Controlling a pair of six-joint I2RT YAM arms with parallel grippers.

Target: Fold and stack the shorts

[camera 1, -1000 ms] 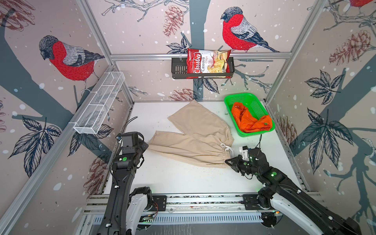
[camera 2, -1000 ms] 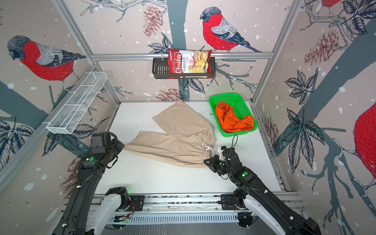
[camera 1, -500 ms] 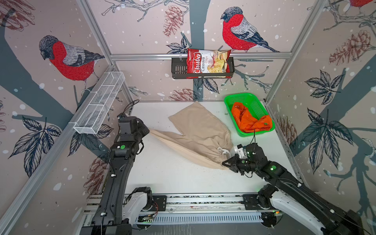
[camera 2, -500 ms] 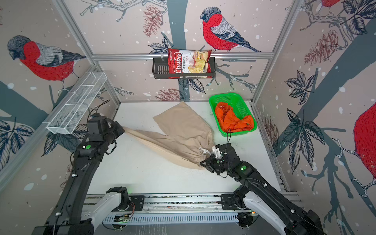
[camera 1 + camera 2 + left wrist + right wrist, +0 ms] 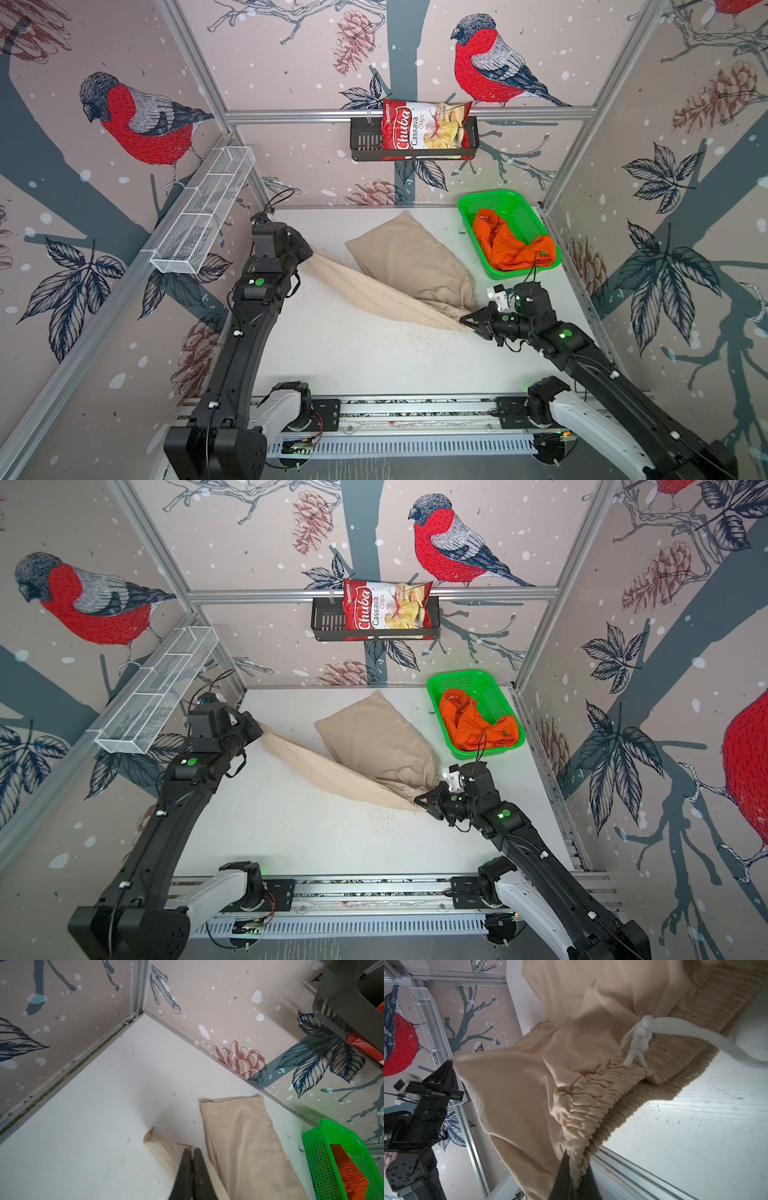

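**While both my tools grip the beige shorts point(image 5: 411, 266), the orange pair point(image 5: 505, 245) lies in the green basket point(image 5: 519, 272)**

Where the white surface point(image 5: 353, 365) runs toward its far left corner, my left tool point(image 5: 308, 254) is pinched together on the hem of one beige leg. My right tool point(image 5: 464, 322), nearer the front and to the right, is clamped on the gathered waistband. In the right wrist view the knotted white drawstring point(image 5: 641, 1039) sits just beyond that grip. The held leg stretches as a band between the two tools. The other leg lies flat on the surface, pointing toward the back wall.

The green basket stands at the far right corner of the surface, with the orange pair crumpled inside. Dark specks point(image 5: 415, 336) dot the surface near my right tool.

Wallpaper of red-breasted birds, pine cones and leaves covers the walls, which are framed in aluminium bars. A black rack point(image 5: 365, 141) on the back wall holds a red bag of cassava chips point(image 5: 424, 129). A white wire shelf point(image 5: 203, 212) runs along the left wall. Both arms rise from a rail point(image 5: 395, 409) at the front edge.
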